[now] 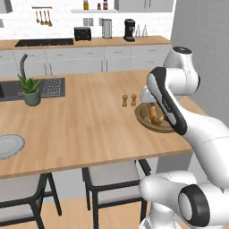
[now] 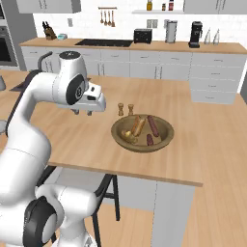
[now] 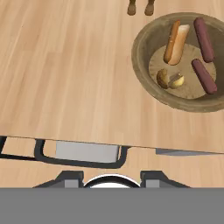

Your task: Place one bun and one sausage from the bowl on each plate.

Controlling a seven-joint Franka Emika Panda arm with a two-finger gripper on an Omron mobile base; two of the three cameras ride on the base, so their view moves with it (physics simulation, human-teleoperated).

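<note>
Buns [image 3: 176, 43], sausages [image 3: 204, 33] in bowl [image 3: 144, 39]

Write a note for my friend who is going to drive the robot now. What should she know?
Gripper: hangs over the counter beside the bowl, holding nothing; whether open or shut is unclear.
Bowl: near the counter's corner, with two buns and two sausages inside.
One plate lies at the far left edge, bare.
Done: nothing moved yet.
Left: one bun and one sausage onto each plate.

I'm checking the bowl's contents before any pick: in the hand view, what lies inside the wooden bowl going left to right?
In the bowl: small bun, then long bun, then the lower sausage; the upper sausage overlaps its span.
</note>
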